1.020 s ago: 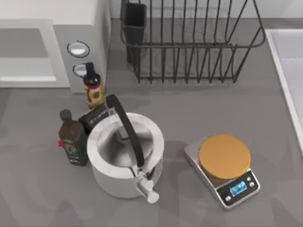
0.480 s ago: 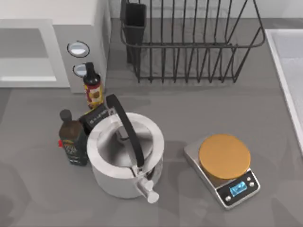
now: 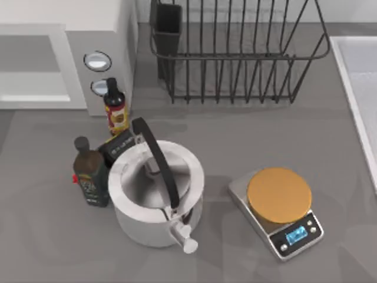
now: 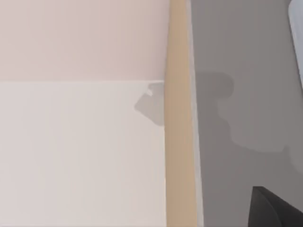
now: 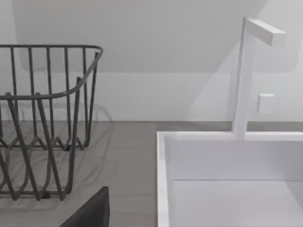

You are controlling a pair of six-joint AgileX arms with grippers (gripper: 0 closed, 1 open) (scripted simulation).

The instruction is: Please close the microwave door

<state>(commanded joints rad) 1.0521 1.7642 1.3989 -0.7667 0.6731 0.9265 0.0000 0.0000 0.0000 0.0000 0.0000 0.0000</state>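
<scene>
The microwave door sits at the table's far left on the microwave, still open, so swing it shut; neither gripper's finger spacing can be told.

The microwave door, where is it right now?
In the top view the microwave door sits at the table's far left edge, left of the microwave's knob panel, behind the two bottles.
</scene>
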